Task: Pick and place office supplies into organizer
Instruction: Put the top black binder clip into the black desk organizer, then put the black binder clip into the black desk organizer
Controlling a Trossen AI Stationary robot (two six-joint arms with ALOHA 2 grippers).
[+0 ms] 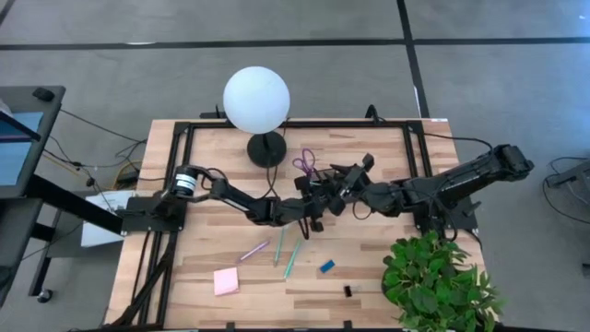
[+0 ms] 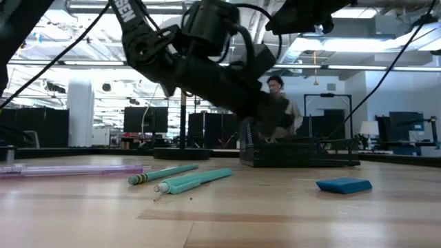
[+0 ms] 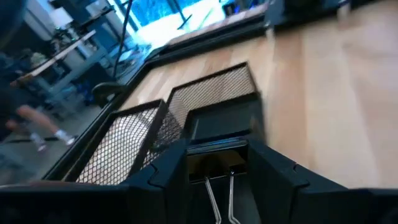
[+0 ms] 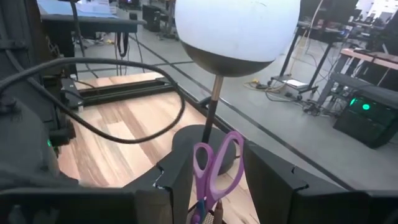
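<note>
Left hand (image 3: 217, 180) pinched a black clip (image 3: 216, 163) above the organizer (image 3: 186, 121); released off-centre, it risked bouncing off a mesh divider beside the hand.

I see purple scissors (image 4: 213, 167) between my right gripper's (image 4: 214, 186) dark fingers, a black clip (image 3: 217, 163) with silver wire arms in my left gripper (image 3: 219, 171), black mesh organizer (image 3: 186, 118) just beyond.
</note>
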